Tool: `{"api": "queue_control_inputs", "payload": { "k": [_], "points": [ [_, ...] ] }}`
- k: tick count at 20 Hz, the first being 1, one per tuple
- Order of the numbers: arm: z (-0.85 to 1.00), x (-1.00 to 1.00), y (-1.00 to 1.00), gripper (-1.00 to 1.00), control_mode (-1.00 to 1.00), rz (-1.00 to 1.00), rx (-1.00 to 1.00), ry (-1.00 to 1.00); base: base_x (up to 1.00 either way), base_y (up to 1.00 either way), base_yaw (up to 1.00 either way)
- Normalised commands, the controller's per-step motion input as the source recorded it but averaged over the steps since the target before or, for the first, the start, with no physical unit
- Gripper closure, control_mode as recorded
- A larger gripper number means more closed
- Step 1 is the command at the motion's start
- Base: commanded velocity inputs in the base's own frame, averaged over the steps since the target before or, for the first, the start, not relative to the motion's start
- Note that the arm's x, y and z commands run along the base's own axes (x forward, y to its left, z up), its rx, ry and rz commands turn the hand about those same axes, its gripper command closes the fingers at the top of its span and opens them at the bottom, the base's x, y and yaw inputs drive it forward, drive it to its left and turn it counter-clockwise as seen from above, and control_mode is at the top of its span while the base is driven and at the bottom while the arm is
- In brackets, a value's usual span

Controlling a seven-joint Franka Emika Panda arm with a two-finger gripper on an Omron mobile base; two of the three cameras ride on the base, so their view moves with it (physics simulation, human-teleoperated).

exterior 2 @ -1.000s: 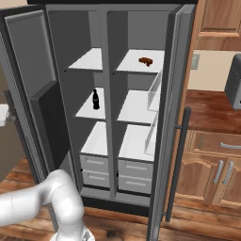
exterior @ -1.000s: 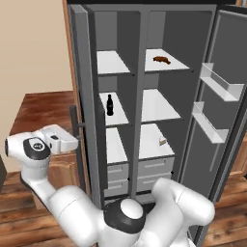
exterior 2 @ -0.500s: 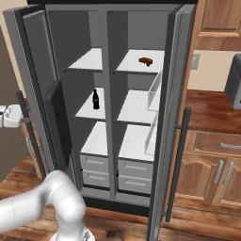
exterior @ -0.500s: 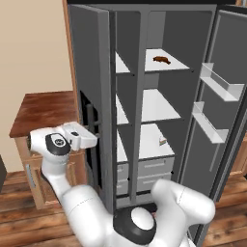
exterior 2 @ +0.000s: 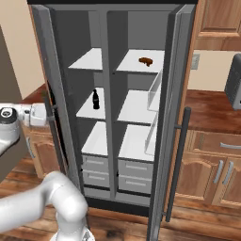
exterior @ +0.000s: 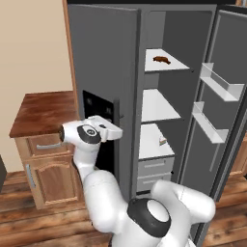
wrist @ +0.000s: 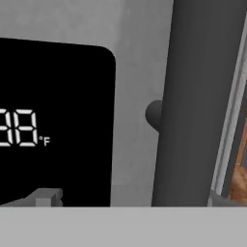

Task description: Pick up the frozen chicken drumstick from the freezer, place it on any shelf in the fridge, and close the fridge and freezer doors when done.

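Note:
The reddish-brown chicken drumstick [exterior: 161, 59] [exterior 2: 145, 61] lies on the fridge's top white shelf. The freezer door [exterior: 103, 58] [exterior 2: 51, 89] stands partly swung in, with its black dispenser panel [wrist: 53, 120] facing my hand. My gripper [exterior: 117, 130] [exterior 2: 48, 114] [wrist: 130, 200] is open against that door's outer face. The dark handle bar [wrist: 198, 96] runs between its fingers, close to the right fingertip [wrist: 217, 198]. The fridge door [exterior: 226, 125] [exterior 2: 170, 117] stands wide open, with clear-white bins on its inner side. Nothing is held.
A black bottle [exterior 2: 95, 99] stands on the freezer's middle shelf. A small pale item [exterior: 163, 141] sits on a lower fridge shelf. A wooden counter cabinet [exterior: 43, 108] is left of the unit. Wooden cabinets [exterior 2: 216, 155] and a dark appliance [exterior 2: 234, 80] are on the right.
The freezer door has swung inward toward shut, and my hand has travelled with it along its outer face. The drumstick, bottle and fridge door have not moved.

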Motion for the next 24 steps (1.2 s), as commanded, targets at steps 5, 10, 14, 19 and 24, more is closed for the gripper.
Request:
{"api": "queue_control_inputs", "payload": {
  "k": [5, 10, 14, 19, 24],
  "points": [
    [0.0, 0.63, -0.62, -1.0, -1.0, 0.0, 0.0, -0.01, 0.0, 0.0, 0.0],
    [0.0, 0.57, -0.5, -1.0, -1.0, 0.0, 0.0, -0.01, 0.0, 0.0, 0.0],
    [0.0, 0.73, -0.4, -1.0, -1.0, 0.0, 0.0, -0.02, 0.0, 0.0, 0.0],
    [0.0, 0.74, -0.3, -1.0, -1.0, 0.0, 0.0, -0.02, 0.0, 0.0, 0.0],
    [0.0, 0.54, -0.05, -1.0, -1.0, 0.01, 0.0, 0.0, 0.0, 0.0, 0.0]
  ]
}}
